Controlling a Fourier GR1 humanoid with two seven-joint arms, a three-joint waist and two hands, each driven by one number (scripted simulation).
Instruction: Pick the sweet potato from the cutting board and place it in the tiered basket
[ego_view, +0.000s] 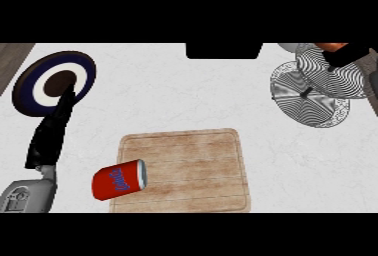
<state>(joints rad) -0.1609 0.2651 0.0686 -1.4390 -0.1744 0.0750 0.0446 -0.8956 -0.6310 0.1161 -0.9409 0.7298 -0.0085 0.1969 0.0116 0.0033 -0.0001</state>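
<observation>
Right hand (348, 56) curls round sweet potato (330, 46) over tiered basket (310, 95); left hand (49, 134) straight-fingered.

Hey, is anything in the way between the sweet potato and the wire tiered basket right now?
Nothing visible. The orange-brown sweet potato, in the right hand, is already over the upper tier of the grey wire tiered basket. The red can lies far off on the wooden cutting board.

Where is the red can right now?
In the head view, the red can lies on its side at lower left, across the left edge of the cutting board, just right of the robot's left forearm.
</observation>
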